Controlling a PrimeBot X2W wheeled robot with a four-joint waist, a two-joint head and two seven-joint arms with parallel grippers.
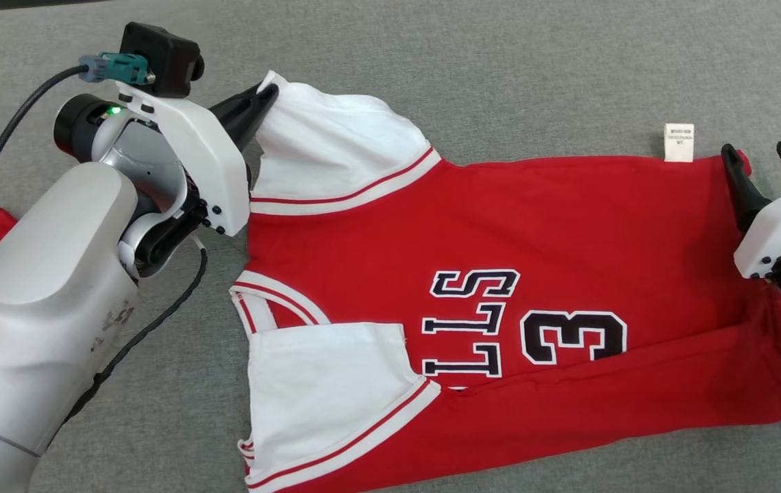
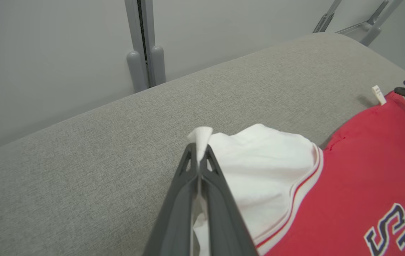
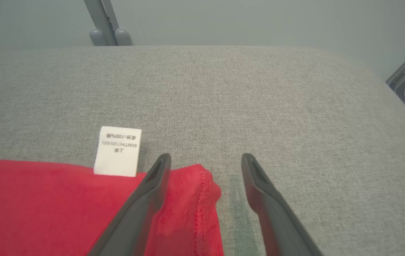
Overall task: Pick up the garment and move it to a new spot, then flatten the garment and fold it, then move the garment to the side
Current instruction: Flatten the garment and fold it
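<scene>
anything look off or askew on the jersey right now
Yes. The red jersey has its near edge folded up over itself, hiding part of the lettering, so it isn't flat. A white care label sticks out past its far edge.

The garment's (image 1: 568,226) lettering (image 1: 473,322) runs under a folded red part of the body (only "LLS" and "3" read), which the head view's bottom edge cuts off. The label's (image 1: 679,142) print is too small to read there.
</scene>
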